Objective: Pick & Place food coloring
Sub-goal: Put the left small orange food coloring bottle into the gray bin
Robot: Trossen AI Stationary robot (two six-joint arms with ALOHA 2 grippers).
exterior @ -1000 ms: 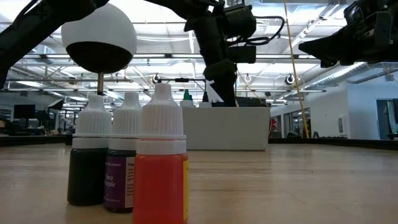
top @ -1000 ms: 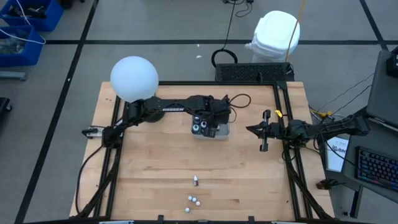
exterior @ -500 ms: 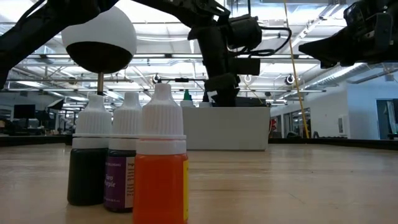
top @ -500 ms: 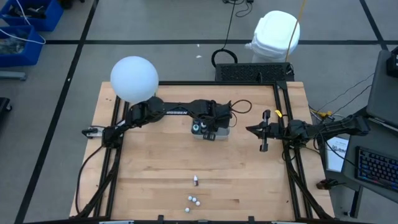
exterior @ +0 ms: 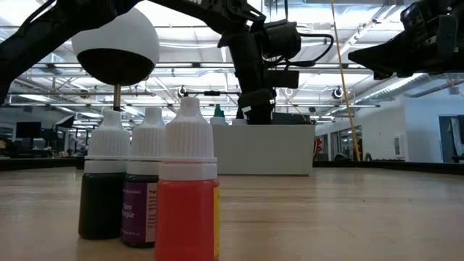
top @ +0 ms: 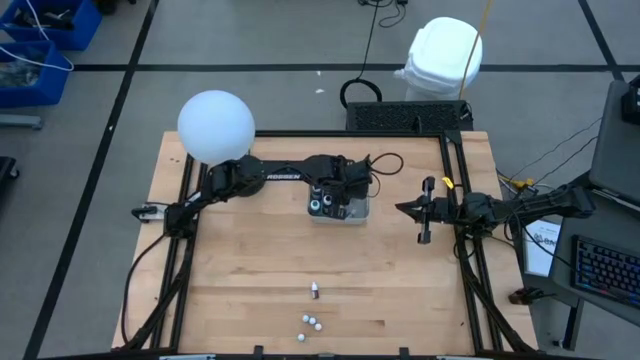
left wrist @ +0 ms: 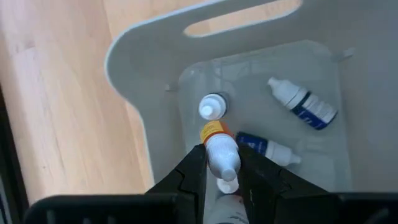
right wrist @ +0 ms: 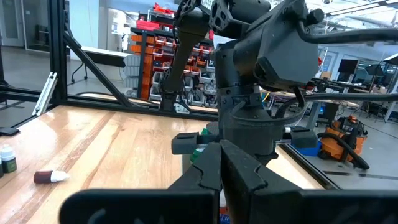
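Note:
The food coloring bottles are split. Four stand near the table's near edge, white caps (top: 312, 322) from above; in the low view three of them are dark (exterior: 101, 190), purple (exterior: 141, 194) and orange (exterior: 187, 206). Another bottle (top: 315, 290) lies on its side. Several more sit in the grey tray (top: 352, 210): at least three upright (left wrist: 211, 107), two blue-labelled ones lying flat (left wrist: 303, 102). My left gripper (left wrist: 222, 155) hangs over the tray, shut on an orange-labelled bottle. My right gripper (top: 425, 212) waits shut near the right edge. My left gripper holds the orange-labelled bottle by its white cap end (left wrist: 222, 163), pinched between the two fingers (left wrist: 196, 163). The fingers come from above, pointing down. The orange-labelled body (left wrist: 211, 131) hangs below them inside the tray; whether it touches the tray floor I cannot tell.
The tray has a handle slot (left wrist: 239, 15) in its rim. A white globe (top: 215, 125) on a post stands at the table's far left corner. Bare wood (top: 250, 270) lies between the tray and the near bottles. Black frame rails (top: 465, 270) run along the table sides.
My left gripper has stayed over the tray, still shut on the bottle. It shifted a little toward the right edge and came back, ending slightly lower. The right arm and the bottles on the table have not moved.

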